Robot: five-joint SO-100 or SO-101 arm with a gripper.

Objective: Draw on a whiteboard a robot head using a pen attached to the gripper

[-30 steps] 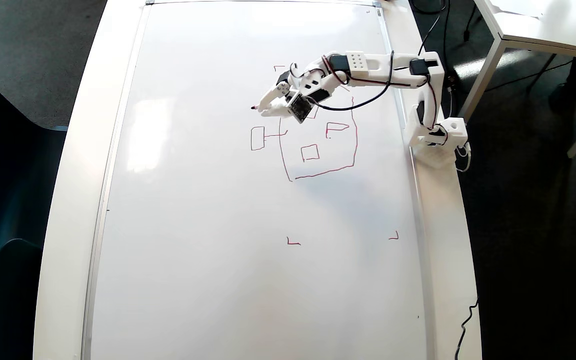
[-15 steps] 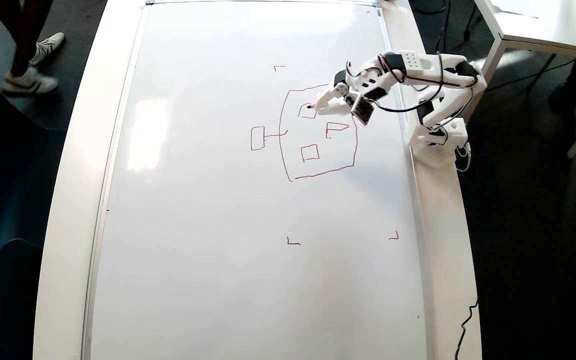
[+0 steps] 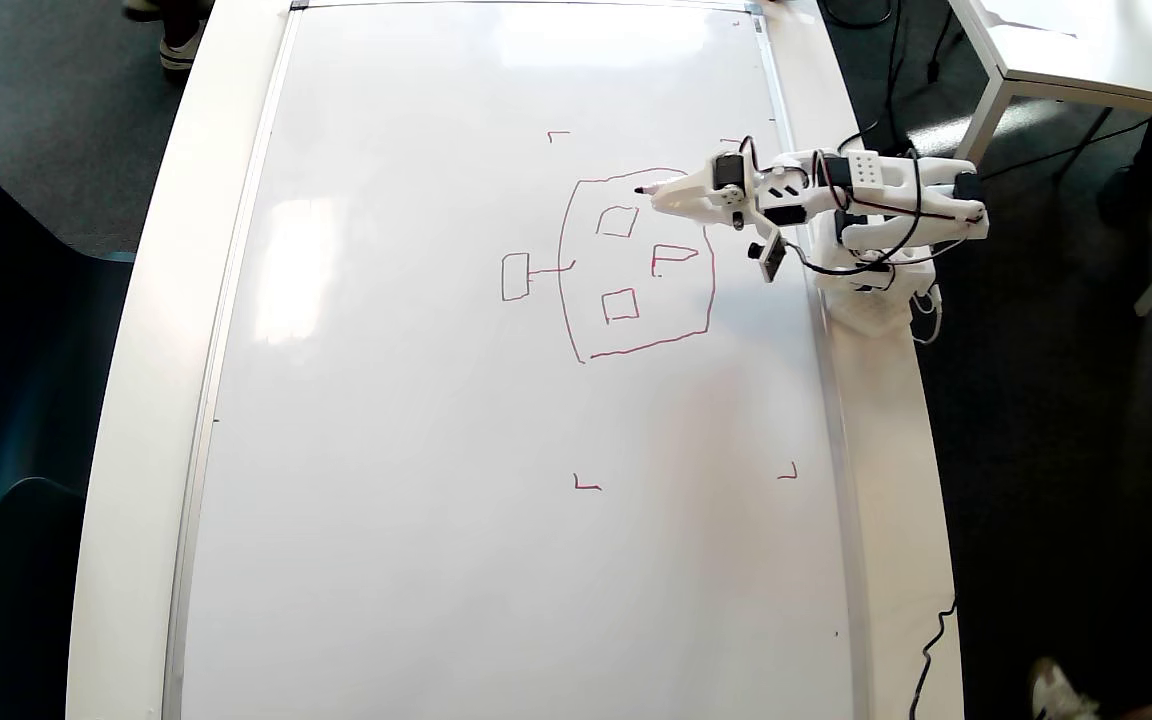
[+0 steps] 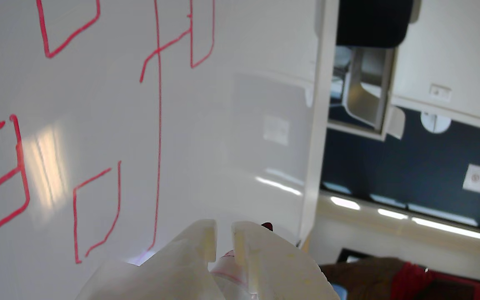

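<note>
My claw (image 3: 658,190) is clamped on the pen (image 3: 644,189); in the wrist view the two white printed fingers (image 4: 196,241) sit close together with a bit of the pen's red (image 4: 267,226) poking out between and past them. The dark tip hangs right at the top edge of the robot head (image 3: 636,265), just by the outline's upper line.

Counting the robot head: one big rounded outline, two small squares and a flag-like shape inside it, and one box on a stalk off its left side in the overhead view. Around it I can see four small red corner marks (image 3: 587,485).

All of that is on the whiteboard (image 3: 436,450), glossy white with a thin silver frame and window glare on it. The whiteboard lies on a white table (image 3: 136,400). Past the table there's dark floor, a dark blue chair (image 3: 6,400) on the left, and another white table (image 3: 1086,50) at the top right of the overhead view.
</note>
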